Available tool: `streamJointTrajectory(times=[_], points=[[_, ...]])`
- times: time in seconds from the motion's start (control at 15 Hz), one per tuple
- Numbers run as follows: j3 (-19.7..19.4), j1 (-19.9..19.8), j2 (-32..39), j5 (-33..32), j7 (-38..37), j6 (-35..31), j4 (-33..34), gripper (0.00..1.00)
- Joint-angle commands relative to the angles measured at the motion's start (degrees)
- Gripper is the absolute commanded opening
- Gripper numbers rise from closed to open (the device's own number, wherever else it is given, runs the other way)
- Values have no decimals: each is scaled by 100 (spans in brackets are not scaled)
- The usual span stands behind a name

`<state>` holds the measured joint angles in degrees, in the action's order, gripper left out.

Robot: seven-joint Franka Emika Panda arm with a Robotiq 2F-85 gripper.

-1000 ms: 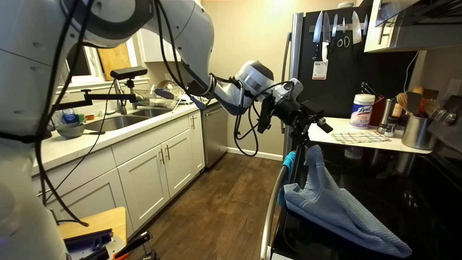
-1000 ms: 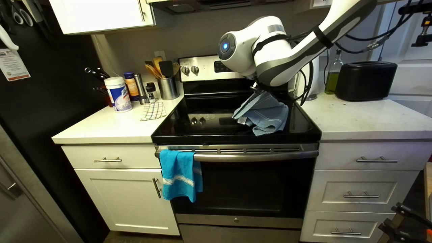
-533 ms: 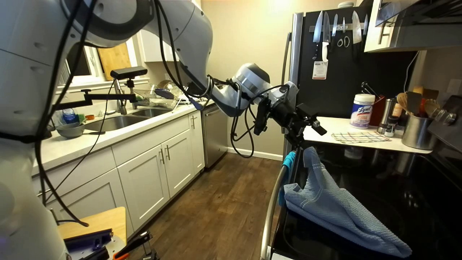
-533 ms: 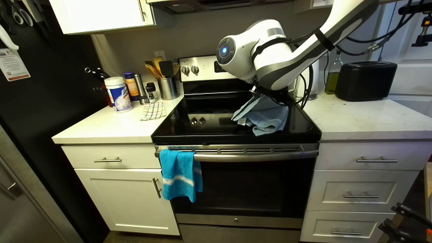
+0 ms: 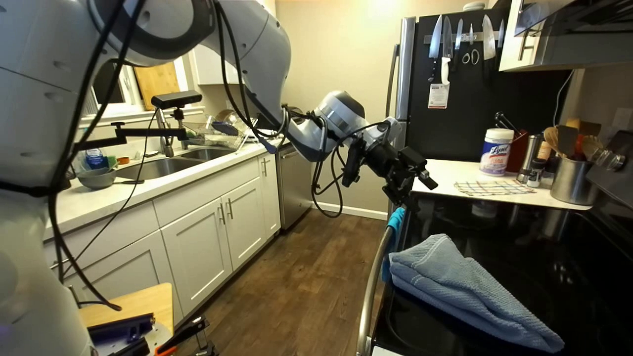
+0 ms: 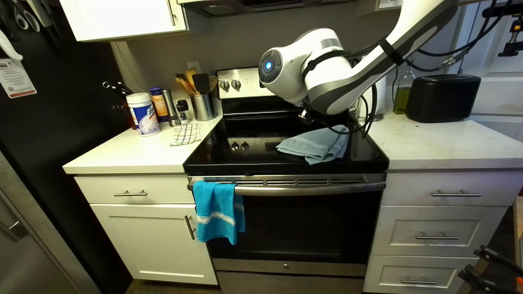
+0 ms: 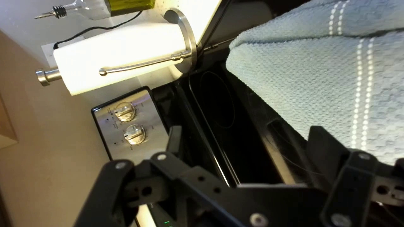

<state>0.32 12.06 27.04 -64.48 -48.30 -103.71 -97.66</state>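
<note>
Robotic claw, its fingers spread wide with nothing between them, hovered above the black glass stove tabletop. Near the claw but apart from it, a folded light-blue towel lay on that surface. Careful handling probably called for raising the fingertips clear before any sideways motion, so that no fold snagged.

Boxy black toaster stood beside clear glass bottle of green liquid. White-lidded cylindrical Lysol canister stood near flat white checked cloth.
</note>
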Motion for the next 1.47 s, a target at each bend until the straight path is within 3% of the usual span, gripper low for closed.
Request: streamJointTrajectory(times=[0.0, 0.8, 1.07, 1.4], points=[[229, -105, 93, 143, 117, -185, -130, 100], [382, -185, 673, 1004, 936, -746, -191, 100], [251, -124, 868, 1633, 1521, -66, -7, 100], [90, -62, 937, 1759, 1680, 512, 152, 100]])
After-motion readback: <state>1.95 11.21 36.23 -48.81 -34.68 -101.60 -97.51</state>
